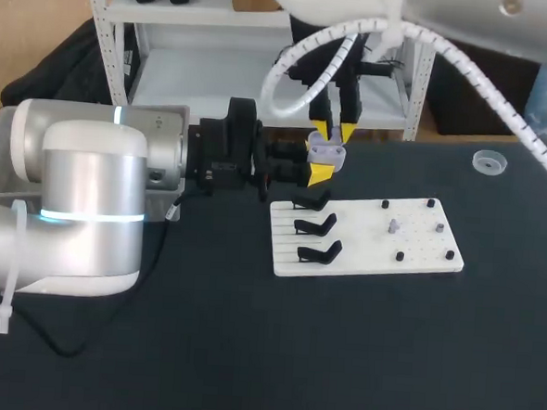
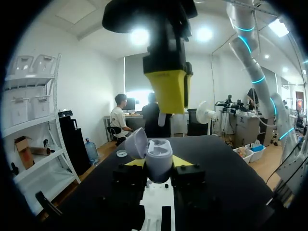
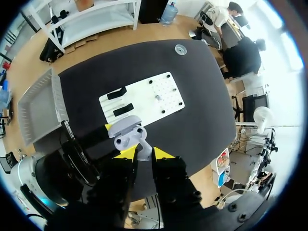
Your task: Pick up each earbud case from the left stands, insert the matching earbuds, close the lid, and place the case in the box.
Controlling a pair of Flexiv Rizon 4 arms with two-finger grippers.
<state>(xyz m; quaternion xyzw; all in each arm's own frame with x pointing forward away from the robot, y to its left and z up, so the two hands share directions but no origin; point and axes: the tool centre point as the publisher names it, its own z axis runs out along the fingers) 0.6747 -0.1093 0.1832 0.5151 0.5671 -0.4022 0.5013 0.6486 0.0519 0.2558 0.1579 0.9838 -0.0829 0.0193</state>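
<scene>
Above the white board (image 1: pixel 363 252), the left gripper (image 1: pixel 322 167) clamps the open case (image 1: pixel 328 153); the right gripper (image 1: pixel 334 132), pinching an earbud (image 3: pixel 143 150), should next drop it inside.

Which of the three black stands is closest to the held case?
The rearmost stand, right by the open case; the other two sit nearer the camera.

Our tabletop (image 1: pixel 357 359) has a dark, matte surface. Past its far edge we see a white metal shelving unit (image 1: pixel 211 17) standing on a light wooden floor (image 1: pixel 35 5). In the left wrist view we make out plain white walls (image 2: pixel 91 82) and a pale ceiling where round lights (image 2: pixel 138 36) glare brightly, with a strip light (image 2: pixel 279 26) off to one side.
</scene>
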